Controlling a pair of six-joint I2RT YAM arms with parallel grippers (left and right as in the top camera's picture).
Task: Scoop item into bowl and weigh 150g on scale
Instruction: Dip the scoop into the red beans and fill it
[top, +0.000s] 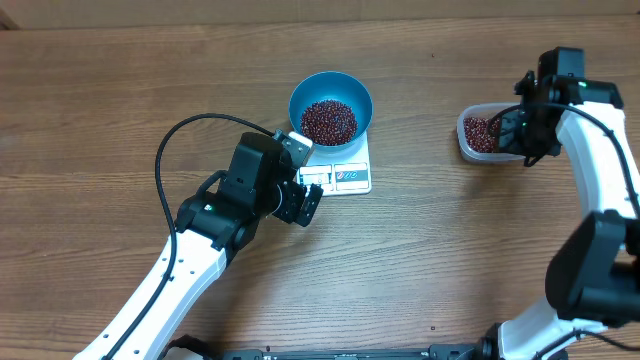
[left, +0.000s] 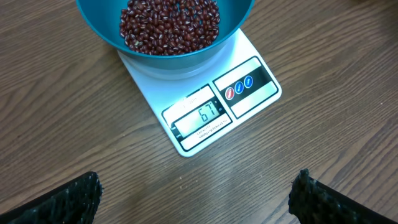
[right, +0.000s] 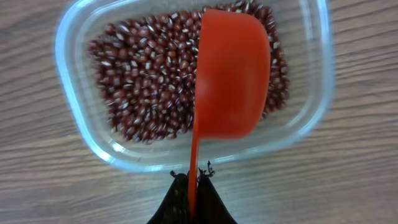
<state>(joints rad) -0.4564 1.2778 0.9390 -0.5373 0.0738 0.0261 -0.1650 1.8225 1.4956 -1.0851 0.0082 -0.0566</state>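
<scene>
Brown wood-grain table (top: 120, 80), even light

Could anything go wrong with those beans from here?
The scoop is pinched only by its thin handle, so it might twist and spill beans on the way to the bowl. The scale reads 67, so big scoops could overshoot. The open left fingers hover near the scale and might nudge it.

Reads as smooth, faintly glossy orange-red plastic: scoop (right: 230, 74). Directly beneath it, clear shiny plastic container (right: 81, 37) with smooth-skinned, slightly lustrous beans (right: 149, 81). Well away from the scoop, smooth blue plastic-looking bowl (left: 235, 26) and matt white plastic scale (left: 149, 87). Under everything, matt grained wood table (left: 323, 155).
</scene>
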